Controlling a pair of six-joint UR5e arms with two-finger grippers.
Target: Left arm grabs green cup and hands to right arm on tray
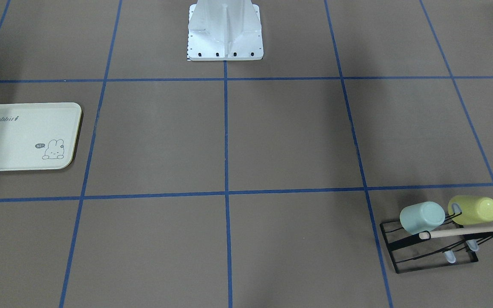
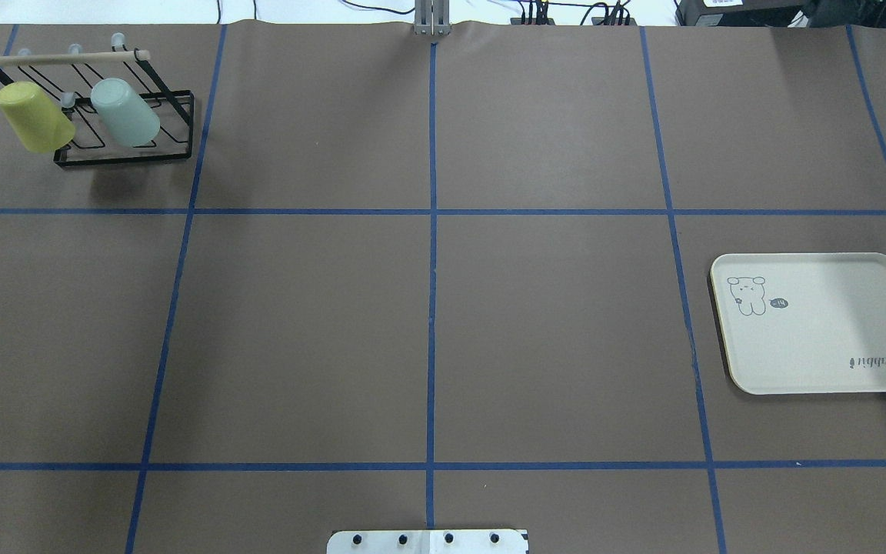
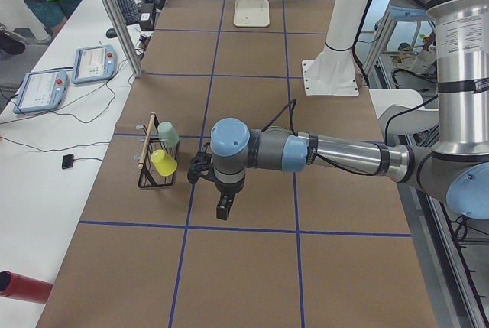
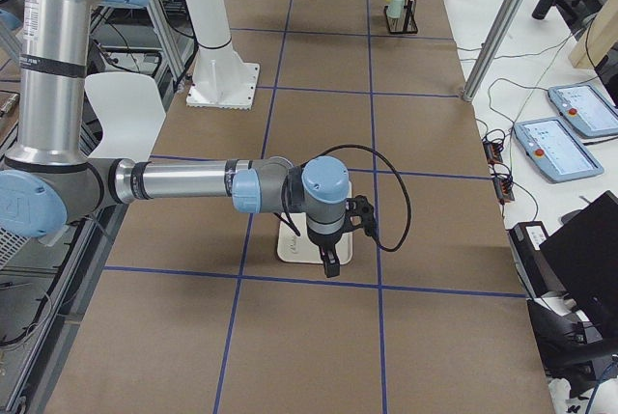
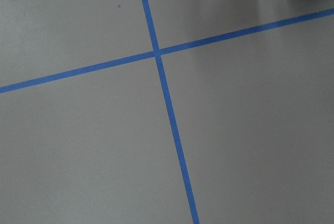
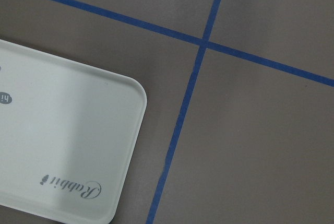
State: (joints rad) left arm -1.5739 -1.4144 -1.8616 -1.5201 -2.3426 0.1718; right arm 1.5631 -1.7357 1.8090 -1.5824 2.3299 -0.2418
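The pale mint-green cup [image 1: 422,217] hangs mouth-down on a black wire rack [image 1: 405,256], beside a yellow-green cup [image 1: 473,209]. In the overhead view the green cup [image 2: 125,112] is at the far left corner. The cream Rabbit tray [image 2: 820,331] lies flat on the right side and also shows in the right wrist view [image 6: 62,140]. My left gripper [image 3: 223,209] hangs over the table just near the rack [image 3: 153,179]. My right gripper [image 4: 328,262] hovers at the tray's edge [image 4: 290,245]. Both are empty, but they show only in side views, so I cannot tell whether they are open or closed.
The white robot base [image 1: 225,38] stands at the table's middle edge. Blue tape lines grid the brown table. A wooden rod [image 2: 66,57] tops the rack. Side tables hold control tablets [image 3: 92,64] and a red cylinder [image 3: 23,286].
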